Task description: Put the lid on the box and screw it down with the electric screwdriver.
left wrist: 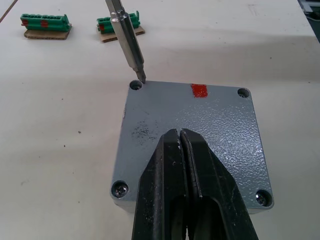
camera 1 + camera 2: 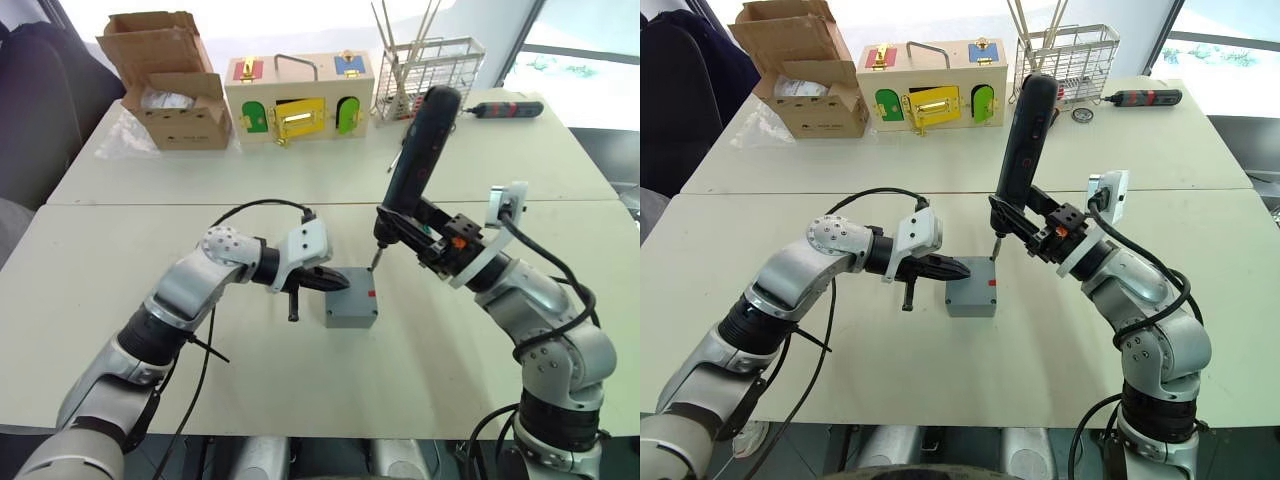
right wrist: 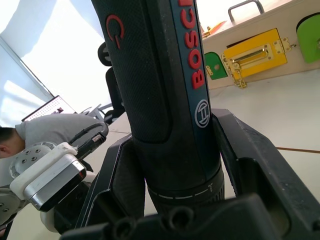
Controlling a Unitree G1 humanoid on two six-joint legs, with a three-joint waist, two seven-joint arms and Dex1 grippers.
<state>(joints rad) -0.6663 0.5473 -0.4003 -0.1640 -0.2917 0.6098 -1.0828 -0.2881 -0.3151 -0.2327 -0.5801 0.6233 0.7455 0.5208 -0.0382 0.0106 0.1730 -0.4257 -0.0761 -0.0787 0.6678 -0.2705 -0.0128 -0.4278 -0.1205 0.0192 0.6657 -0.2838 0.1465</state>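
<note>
The right gripper (image 2: 432, 238) is clamped round the electric screwdriver (image 2: 418, 160), which leans over the box (image 2: 351, 309) with its bit at one corner screw hole of the lid (image 1: 190, 135). The lid sits on the box. The left gripper (image 1: 186, 150), fingers pressed together with nothing between them, rests on the lid beside the box's red mark (image 1: 199, 90), on the table (image 2: 150, 200)

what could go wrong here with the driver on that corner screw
The electric screwdriver leans, and its bit tip sits at the rim of the corner hole, so it may skip off the lid. The left gripper only presses its shut fingers on the lid; the box may twist or slide.
</note>
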